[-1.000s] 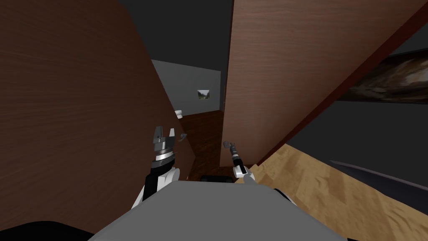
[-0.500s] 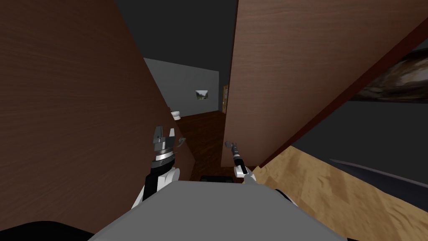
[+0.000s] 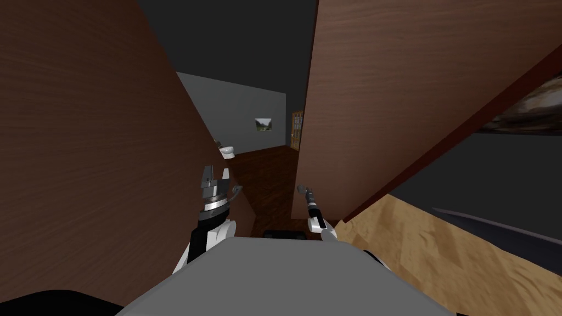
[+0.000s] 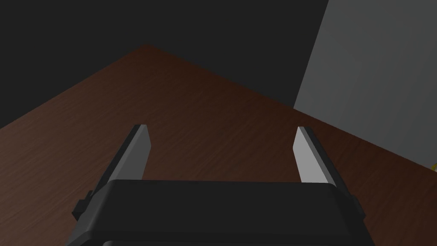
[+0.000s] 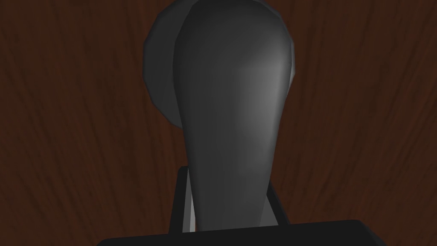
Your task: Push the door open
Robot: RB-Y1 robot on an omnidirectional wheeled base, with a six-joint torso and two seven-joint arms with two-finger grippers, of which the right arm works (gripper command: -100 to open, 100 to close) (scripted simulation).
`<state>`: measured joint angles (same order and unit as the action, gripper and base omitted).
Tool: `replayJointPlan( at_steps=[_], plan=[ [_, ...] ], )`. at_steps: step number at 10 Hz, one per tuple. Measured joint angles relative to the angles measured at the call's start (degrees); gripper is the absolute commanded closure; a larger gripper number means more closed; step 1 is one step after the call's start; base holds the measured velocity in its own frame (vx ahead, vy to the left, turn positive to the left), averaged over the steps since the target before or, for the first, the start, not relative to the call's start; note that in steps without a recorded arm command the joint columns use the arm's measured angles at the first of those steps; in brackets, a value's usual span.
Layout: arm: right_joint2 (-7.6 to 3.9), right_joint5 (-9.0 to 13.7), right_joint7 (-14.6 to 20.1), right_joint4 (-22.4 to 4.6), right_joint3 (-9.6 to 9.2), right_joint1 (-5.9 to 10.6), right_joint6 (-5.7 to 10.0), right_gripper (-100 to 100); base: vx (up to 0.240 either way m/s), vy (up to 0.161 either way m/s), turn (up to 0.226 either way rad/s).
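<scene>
Brown wood grain covers the door, which rises from the middle of the head view toward 1 o'clock, its near edge standing free of a second brown panel that takes up the 9 to 11 o'clock side. Between the two, at 12 o'clock, a gap shows the dark floor of the room beyond, a grey wall and a small picture on it. The right hand is at the door's lower edge, clamped on the grey lever handle, with a finger pressed to each side of it. The left hand is raised at 11 o'clock from the chest, just beside the left panel's edge, its fingers wide apart and holding nothing. Judging by the gap, the door is unlatched and partly swung, so the task is well begun. The opening looks narrow for the robot's body, so what remains is probably to push the door wider.
</scene>
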<state>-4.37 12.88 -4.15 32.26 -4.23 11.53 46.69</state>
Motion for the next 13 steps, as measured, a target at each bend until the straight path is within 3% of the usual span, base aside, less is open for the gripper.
replayJointPlan(
  at_steps=[2, 4, 5, 8, 9, 10, 12, 13],
  plan=[
    [0.08, 0.3, -0.9, 0.4, 0.43, -0.48, -0.58, 100, 0.188, 0.013, -0.038],
    [0.4, 0.8, -1.6, -2.2, 1.2, 1.02, 1.09, 100, 0.169, 0.011, -0.033],
    [0.27, 0.7, -2.1, 1.1, 1.21, -0.54, 0.02, 100, 0.152, 0.013, -0.106],
    [0.0, 1.7, -2.7, -4.4, 2.77, 2.45, 2.35, 100, 0.158, 0.008, -0.045],
    [-0.15, 1.7, -3.1, -1.6, 2.85, 1.06, 1.21, 100, 0.159, 0.013, -0.11],
    [0.14, 2.0, -3.6, -2.6, 3.23, 1.4, 1.53, 100, 0.153, 0.031, -0.075],
    [0.94, 2.4, -5.4, 1.3, 3.98, -0.64, -0.11, 100, 0.198, 0.019, -0.085],
    [1.05, 2.7, -5.9, 0.2, 4.51, -0.02, 0.1, 100, 0.223, 0.026, -0.111]
  ],
)
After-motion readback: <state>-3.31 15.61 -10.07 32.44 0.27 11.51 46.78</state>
